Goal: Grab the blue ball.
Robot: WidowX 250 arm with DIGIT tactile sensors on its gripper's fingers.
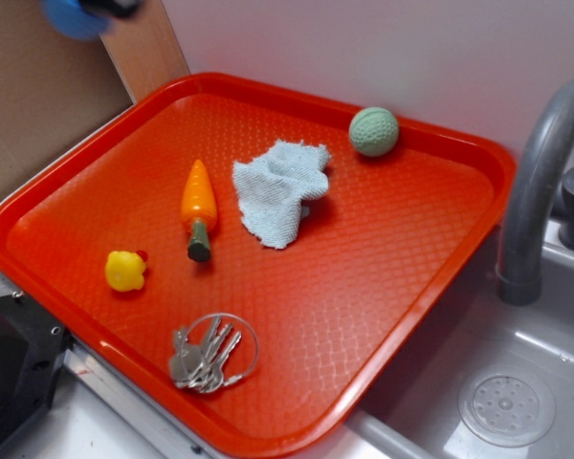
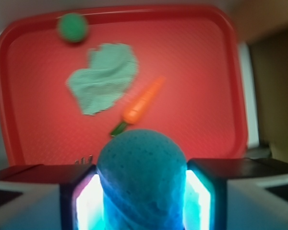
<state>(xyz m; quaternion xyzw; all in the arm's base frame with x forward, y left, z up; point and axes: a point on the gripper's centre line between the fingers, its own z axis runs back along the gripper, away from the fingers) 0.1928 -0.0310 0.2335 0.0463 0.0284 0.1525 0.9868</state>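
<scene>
The blue ball fills the lower middle of the wrist view, dimpled and pressed between both fingers of my gripper, which is shut on it. In the exterior view the blue ball shows blurred at the top left corner, high above the red tray, with the gripper's dark tip beside it at the frame edge. Most of the gripper is cut off there.
On the tray lie a pale green ball, a light blue cloth, an orange toy carrot, a yellow rubber duck and a ring of keys. A grey faucet and sink stand to the right.
</scene>
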